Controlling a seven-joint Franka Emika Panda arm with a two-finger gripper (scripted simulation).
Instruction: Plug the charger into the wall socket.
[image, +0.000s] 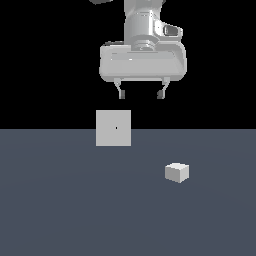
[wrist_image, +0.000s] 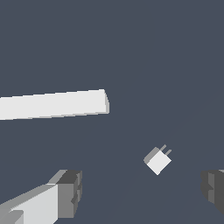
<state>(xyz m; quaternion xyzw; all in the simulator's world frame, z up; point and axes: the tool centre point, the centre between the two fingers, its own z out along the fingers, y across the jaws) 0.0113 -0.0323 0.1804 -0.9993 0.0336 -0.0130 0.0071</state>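
The charger (image: 177, 172) is a small off-white block lying on the dark grey floor, toward the exterior view's right. In the wrist view the charger (wrist_image: 158, 160) shows two short prongs on one side. The wall socket (image: 113, 128) is a flat light-grey square panel standing upright with a tiny dark dot at its centre; the wrist view shows the wall socket (wrist_image: 52, 104) edge-on as a long pale bar. My gripper (image: 140, 94) hangs high above the floor, open, with nothing between its fingers (wrist_image: 70, 192). It is well above both the socket and the charger.
The floor (image: 60, 200) is a flat dark grey surface reaching to a black background. Nothing else stands on it besides the panel and the block.
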